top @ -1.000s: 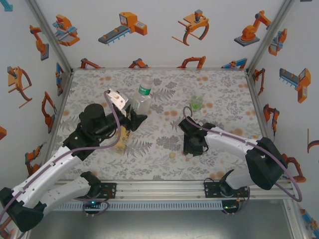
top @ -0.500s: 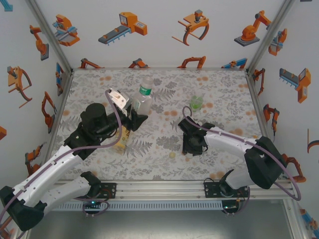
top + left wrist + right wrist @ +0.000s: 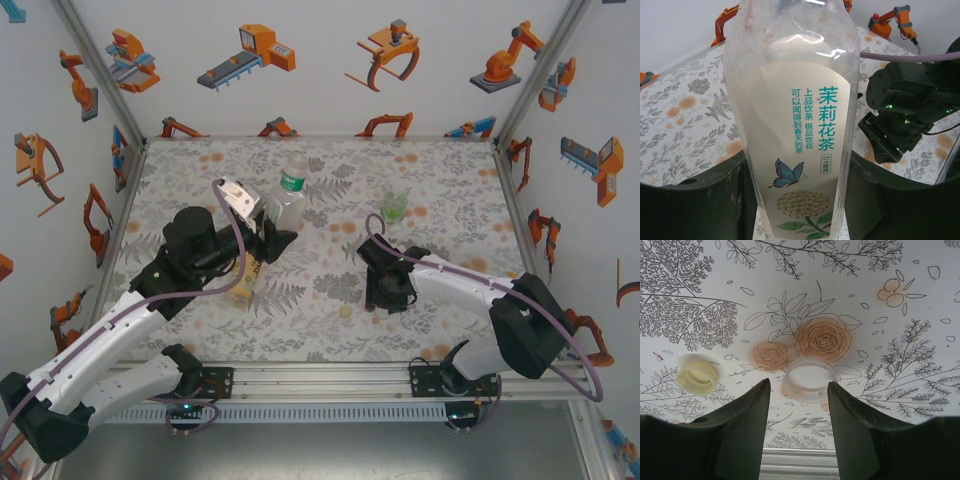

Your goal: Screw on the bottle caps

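Overhead, the worktop (image 3: pixel 450 180) is a pale sheet printed with grey leaves and orange flowers. It is boxed in by white walls (image 3: pixel 320 100) carrying orange robot drawings, with metal posts (image 3: pixel 540 70) at the far corners.

Three bottles are in view. The clear bottle (image 3: pixel 288 200) with a white and green label is held upright well above the worktop, left of the middle, toward the far edge, and the left fingers (image 3: pixel 695 200) are pinched on its sides. The juice bottle (image 3: pixel 246 278) lies on its side closer to the near edge, beside the left arm. The green bottle (image 3: pixel 395 206) stands right of the middle.

Two loose caps lie close to the near edge. The white cap (image 3: pixel 809 379) sits open side up between the tips of the right fingers (image 3: pixel 737 430), which are spread apart. The pale yellow cap (image 3: pixel 697 377) lies just beside it.
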You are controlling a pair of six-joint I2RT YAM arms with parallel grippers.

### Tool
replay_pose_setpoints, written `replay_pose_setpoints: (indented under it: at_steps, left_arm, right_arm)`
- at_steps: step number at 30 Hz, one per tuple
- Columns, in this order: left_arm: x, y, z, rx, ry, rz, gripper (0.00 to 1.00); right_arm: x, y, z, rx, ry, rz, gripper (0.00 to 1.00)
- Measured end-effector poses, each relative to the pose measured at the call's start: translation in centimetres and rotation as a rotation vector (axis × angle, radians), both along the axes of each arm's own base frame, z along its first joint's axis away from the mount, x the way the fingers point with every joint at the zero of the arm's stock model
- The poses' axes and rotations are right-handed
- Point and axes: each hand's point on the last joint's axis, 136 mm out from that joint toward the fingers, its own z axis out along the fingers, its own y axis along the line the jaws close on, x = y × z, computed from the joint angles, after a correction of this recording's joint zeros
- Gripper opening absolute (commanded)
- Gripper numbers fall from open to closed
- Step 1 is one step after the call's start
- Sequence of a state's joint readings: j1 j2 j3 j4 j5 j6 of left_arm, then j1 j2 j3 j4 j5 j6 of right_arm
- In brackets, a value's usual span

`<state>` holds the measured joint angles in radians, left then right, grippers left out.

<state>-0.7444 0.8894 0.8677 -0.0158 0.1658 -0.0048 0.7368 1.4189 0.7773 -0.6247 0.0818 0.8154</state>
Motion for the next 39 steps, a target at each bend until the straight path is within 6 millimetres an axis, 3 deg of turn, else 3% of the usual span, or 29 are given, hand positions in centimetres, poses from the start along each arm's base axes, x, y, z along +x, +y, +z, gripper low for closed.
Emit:
replay_pose_setpoints:
  at_steps: [21,39]
  left_arm:
    - [0.0,0.0,0.0,-0.002,0.005,0.001,0.0]
    - [0.0,0.0,-0.1,-0.003,0.007,0.001,0.0]
  right_arm:
    - [0.1,-0.3,0.3,-0.01,-0.013,-0.004,0.51]
    - [-0.3,-0.6,-1.2,-0.021,0.007,-0.012,0.48]
